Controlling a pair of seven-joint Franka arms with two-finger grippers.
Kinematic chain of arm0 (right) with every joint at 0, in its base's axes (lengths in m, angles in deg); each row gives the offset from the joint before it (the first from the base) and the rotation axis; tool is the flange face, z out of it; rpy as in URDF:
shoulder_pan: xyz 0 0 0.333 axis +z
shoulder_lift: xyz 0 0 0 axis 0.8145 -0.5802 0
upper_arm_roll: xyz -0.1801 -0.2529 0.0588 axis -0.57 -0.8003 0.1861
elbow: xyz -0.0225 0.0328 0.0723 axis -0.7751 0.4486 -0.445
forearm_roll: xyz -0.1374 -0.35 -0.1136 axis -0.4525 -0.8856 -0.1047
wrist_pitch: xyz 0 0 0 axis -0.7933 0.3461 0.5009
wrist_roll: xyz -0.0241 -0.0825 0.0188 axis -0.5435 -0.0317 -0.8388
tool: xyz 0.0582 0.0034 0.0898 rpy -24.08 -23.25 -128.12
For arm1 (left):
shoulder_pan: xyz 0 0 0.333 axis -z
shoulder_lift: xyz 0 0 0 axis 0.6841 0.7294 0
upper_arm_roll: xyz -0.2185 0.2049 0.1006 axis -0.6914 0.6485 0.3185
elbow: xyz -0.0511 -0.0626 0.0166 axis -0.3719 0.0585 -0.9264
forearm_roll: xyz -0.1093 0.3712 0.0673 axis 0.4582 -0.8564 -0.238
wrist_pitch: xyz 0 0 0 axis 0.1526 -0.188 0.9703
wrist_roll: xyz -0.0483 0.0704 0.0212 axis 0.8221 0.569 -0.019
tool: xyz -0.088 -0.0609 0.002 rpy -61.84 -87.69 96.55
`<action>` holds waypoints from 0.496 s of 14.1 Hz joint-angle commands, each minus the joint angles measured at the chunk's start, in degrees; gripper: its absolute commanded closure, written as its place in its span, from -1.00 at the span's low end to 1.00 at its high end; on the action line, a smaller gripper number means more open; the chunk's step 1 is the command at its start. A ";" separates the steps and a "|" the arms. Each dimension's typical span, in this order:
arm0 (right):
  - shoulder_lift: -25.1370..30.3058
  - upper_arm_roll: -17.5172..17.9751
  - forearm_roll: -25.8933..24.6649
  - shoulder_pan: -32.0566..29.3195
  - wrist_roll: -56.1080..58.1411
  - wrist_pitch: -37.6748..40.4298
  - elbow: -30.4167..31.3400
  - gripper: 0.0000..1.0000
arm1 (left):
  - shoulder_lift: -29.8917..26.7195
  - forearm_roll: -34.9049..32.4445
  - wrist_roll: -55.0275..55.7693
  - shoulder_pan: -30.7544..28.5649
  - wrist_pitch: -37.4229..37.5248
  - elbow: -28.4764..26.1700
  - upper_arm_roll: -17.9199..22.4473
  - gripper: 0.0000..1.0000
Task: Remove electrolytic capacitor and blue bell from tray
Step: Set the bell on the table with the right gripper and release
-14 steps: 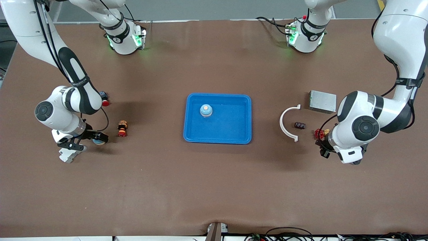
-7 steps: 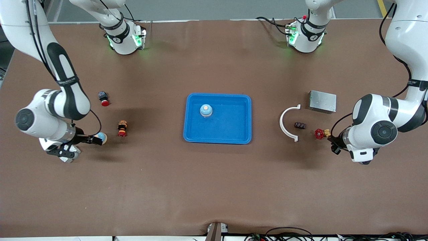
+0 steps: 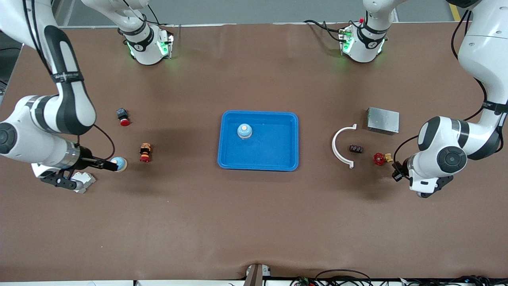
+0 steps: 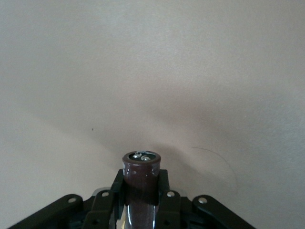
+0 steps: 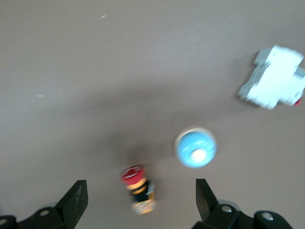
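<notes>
From the front, a blue tray [image 3: 278,159] sits mid-frame with one bell [image 3: 245,131] in its upper left corner. A second bell [image 3: 118,163] lies at centre left on the table. The left wrist view shows the left gripper [image 4: 141,191] clamped on a brown capacitor [image 4: 141,183]. In the right wrist view, the right gripper [image 5: 138,198] is wide open and empty above that second bell [image 5: 195,147] and a red button [image 5: 137,188].
</notes>
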 commanded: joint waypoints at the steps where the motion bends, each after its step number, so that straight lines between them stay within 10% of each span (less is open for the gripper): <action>1: 4.58 -0.10 0.56 6.09 -11.68 0.45 3.19 -1.00 | 0.22 -2.32 -6.74 -0.70 -0.33 0.10 -0.39 1.00; 7: 6.53 -0.19 0.47 20.95 -34.81 -0.43 3.56 -1.00 | 2.93 -9.70 -14.85 -0.79 -0.42 0.62 0.84 1.00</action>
